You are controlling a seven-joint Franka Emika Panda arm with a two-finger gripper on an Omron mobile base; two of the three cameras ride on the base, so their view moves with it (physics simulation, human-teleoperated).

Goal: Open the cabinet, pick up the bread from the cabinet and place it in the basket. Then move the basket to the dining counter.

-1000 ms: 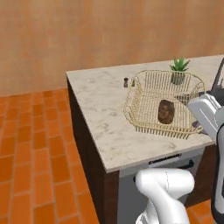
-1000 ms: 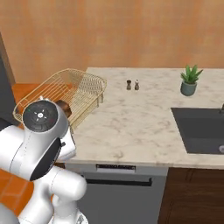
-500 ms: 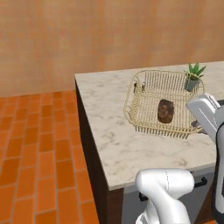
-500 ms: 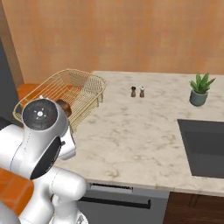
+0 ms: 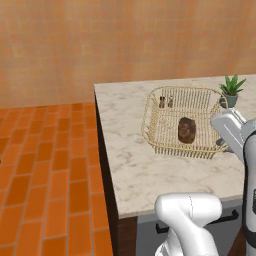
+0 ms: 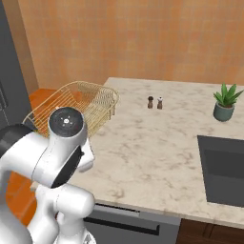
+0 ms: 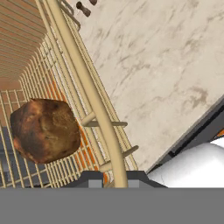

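The end effector is clenched on the rim of the basket: in the hand view its two dark fingertips sit either side of the thick top wire at the bottom of the frame, touching it. In the left base view the hand meets the basket at its right-hand rim.

The bread lies inside the basket on the mesh floor, just beside the gripped wall. From the left base view the bread sits near the middle of the basket floor.

The basket hangs at the edge of the pale marble worktop, part of it over the top and part out past the edge above the orange brick floor. Whether its underside touches the worktop cannot be told.

Further along the worktop stand two small shakers, close together, and beyond them a potted plant. A dark sink is set into the worktop below the plant.
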